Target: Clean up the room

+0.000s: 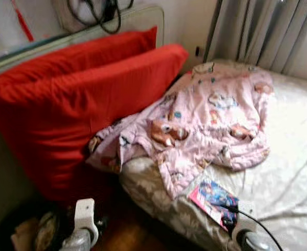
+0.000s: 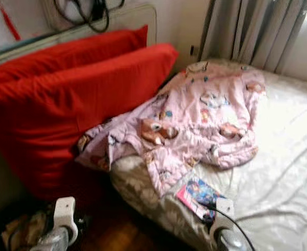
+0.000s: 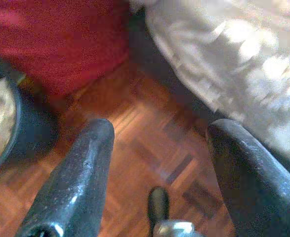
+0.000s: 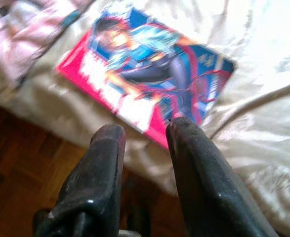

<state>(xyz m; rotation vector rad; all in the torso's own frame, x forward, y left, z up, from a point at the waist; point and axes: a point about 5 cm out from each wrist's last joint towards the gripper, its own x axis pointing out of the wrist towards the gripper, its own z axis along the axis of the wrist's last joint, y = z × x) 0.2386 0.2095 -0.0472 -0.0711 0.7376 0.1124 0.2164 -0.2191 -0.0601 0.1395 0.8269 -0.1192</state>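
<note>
Rumpled bed sheet (image 1: 294,172) carries a thin, floppy magazine (image 4: 145,84); I'd pinch its near edge with my parted right gripper (image 4: 144,132), left gripper (image 3: 159,131) spread idle.

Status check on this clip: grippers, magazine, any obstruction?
Right gripper jaws open at magazine edge, nothing held. Left gripper open, high over wood floor. Magazine flat near bed edge, beside pink blanket.

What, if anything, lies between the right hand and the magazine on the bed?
Nothing visible. The right hand is open right at the near edge of the magazine, which lies flat and uncovered on the bedsheet; the pink blanket lies beside it, not over it.
</note>
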